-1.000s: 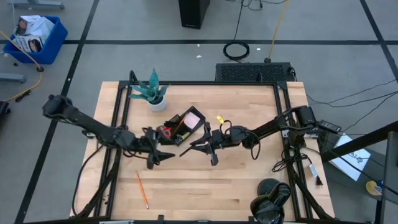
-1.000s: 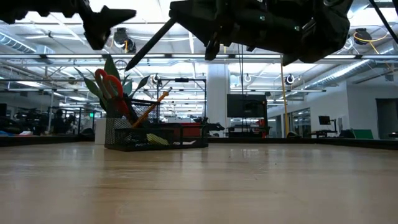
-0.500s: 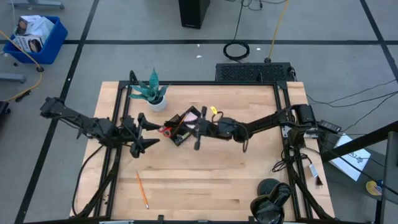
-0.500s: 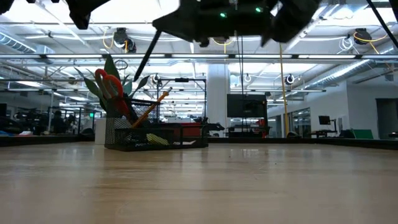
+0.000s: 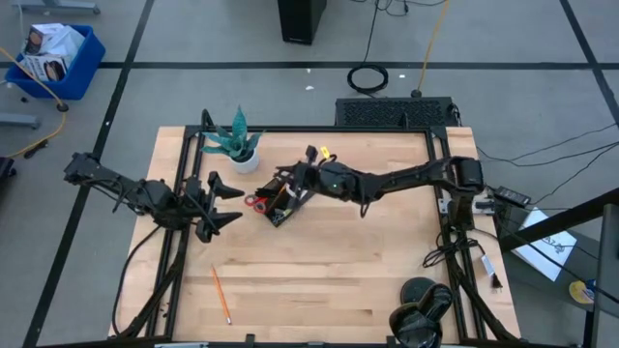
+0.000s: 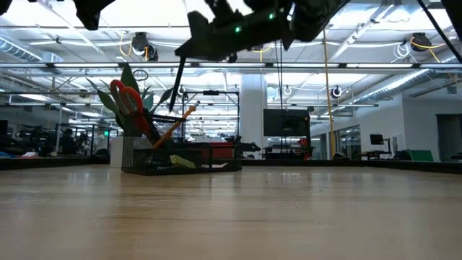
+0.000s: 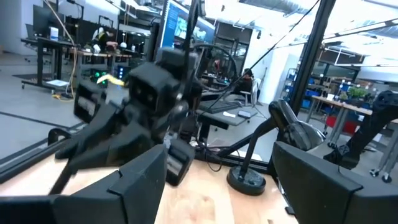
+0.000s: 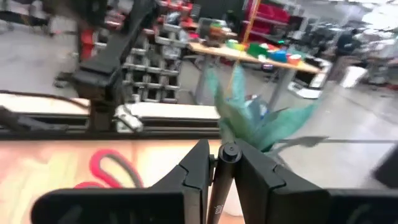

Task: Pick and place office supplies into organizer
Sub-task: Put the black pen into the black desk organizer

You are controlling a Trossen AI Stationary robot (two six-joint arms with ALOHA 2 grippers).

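1. The right gripper (image 5: 290, 184) is stretched across the table and sits over the black rectangular mesh desk organizer (image 5: 282, 196), which stands mid-table near the far edge.
2. Its fingers (image 8: 196, 168) are pinched narrow on a slim black pen (image 8: 222, 174); in the low view the pen (image 6: 175, 81) hangs tilted from the gripper above the organizer (image 6: 180, 157), tip downward and clear of its rim.
3. The organizer already holds the red-handled scissors (image 6: 128, 99) standing upright and an orange pencil (image 6: 175, 123) leaning beside them. A yellow-green piece (image 6: 182, 162) lies low inside.
4. The left gripper (image 5: 221, 201) hovers near the organizer's left side, jaws spread wide and holding nothing.
5. Another orange pencil (image 5: 221, 296) lies loose on the wooden table (image 5: 338, 280) near the front edge, well apart from the organizer.
6. A green potted plant in a white pot (image 5: 239, 147) stands just behind the organizer.
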